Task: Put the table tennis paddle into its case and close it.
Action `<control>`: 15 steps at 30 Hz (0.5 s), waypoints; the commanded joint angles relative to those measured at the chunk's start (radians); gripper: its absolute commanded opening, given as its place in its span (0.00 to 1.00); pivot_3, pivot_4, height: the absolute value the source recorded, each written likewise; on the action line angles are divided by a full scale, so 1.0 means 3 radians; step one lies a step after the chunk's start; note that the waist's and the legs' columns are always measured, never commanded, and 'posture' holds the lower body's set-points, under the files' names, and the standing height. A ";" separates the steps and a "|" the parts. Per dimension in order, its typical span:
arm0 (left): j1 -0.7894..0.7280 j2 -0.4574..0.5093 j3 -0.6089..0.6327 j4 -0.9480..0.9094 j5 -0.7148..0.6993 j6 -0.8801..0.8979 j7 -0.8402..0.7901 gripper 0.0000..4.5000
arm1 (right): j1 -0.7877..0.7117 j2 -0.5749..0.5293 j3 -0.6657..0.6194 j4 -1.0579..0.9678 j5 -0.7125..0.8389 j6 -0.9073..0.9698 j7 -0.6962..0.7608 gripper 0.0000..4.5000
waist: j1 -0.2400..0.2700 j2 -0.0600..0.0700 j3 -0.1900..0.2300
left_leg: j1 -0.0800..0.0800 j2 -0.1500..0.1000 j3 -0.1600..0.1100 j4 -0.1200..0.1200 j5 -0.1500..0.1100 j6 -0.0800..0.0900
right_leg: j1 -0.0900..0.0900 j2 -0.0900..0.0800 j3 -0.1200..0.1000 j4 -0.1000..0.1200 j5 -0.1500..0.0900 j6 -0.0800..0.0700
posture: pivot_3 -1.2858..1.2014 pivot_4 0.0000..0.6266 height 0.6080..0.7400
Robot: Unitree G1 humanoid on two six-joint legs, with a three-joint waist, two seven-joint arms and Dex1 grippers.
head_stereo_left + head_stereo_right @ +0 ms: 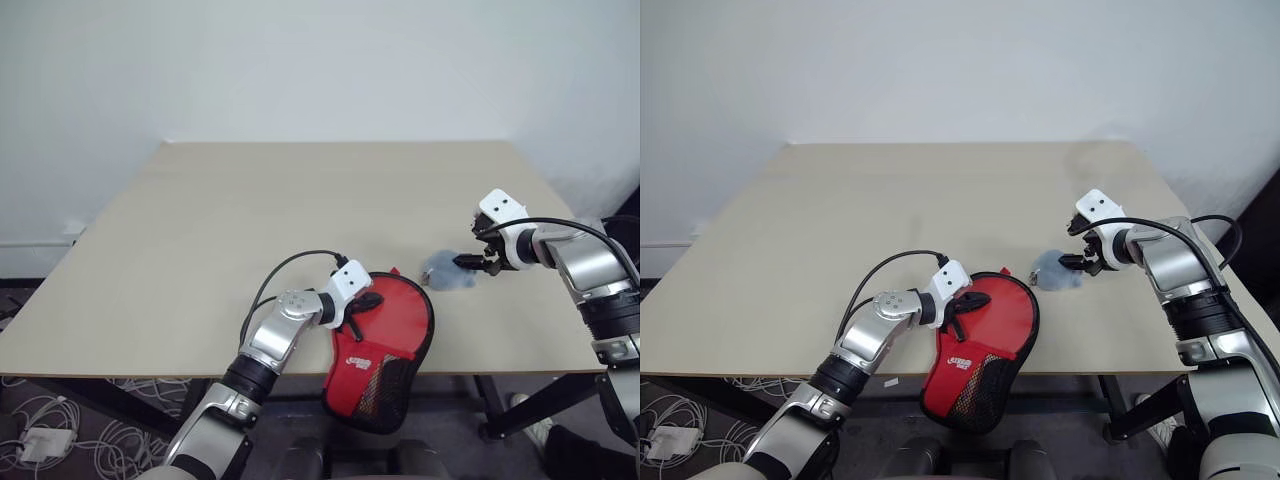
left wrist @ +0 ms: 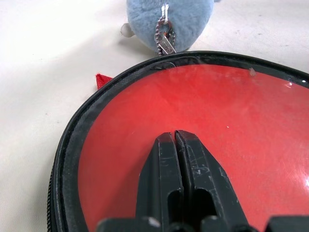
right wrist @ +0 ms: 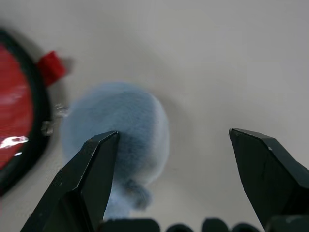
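red case under closed left tool, blue plush

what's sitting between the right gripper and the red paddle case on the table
A small pale blue fuzzy ball lies there, close beside the case rim and just before the right gripper, whose jaws stand open. Both eye views and the right wrist view show it.

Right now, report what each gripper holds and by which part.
Nothing is held. The left gripper is shut, its fingertips pressed on the red outer face of the case. The right gripper is open at the blue fluffy zipper charm, not closed on it.
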 commanded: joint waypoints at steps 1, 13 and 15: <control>0.0050 -0.0018 -0.0089 0.0169 0.0088 0.0054 -0.0018 0.00 | 0.0011 0.0010 -0.0019 -0.0214 0.0020 0.0085 0.0034 0.88 | 0.0000 0.0000 0.0000 | 0.0000 0.0000 0.0000 0.0000 0.0000 0.0000 | 0.0000 0.0000 0.0000 0.0000 0.0000 0.0000 | 0.52 0.00 0.96; 0.0032 -0.0015 -0.0058 0.0200 0.0107 0.0039 -0.0026 0.00 | -0.0060 0.0036 -0.0145 -0.0533 0.0202 0.0417 0.0143 0.88 | 0.0000 0.0000 0.0000 | -0.0001 0.0001 -0.0002 0.0006 -0.0001 0.0001 | 0.0001 0.0000 -0.0003 0.0000 0.0000 0.0000 | 0.52 0.00 0.96; 0.0029 -0.0010 -0.0052 0.0200 0.0108 0.0041 -0.0032 0.00 | -0.0234 0.0025 -0.0187 -0.0402 0.0214 0.0376 0.0144 0.88 | 0.0000 0.0000 0.0000 | -0.0001 0.0001 -0.0002 0.0006 -0.0001 0.0001 | 0.0001 0.0000 -0.0003 0.0001 0.0000 0.0000 | 0.52 0.00 0.96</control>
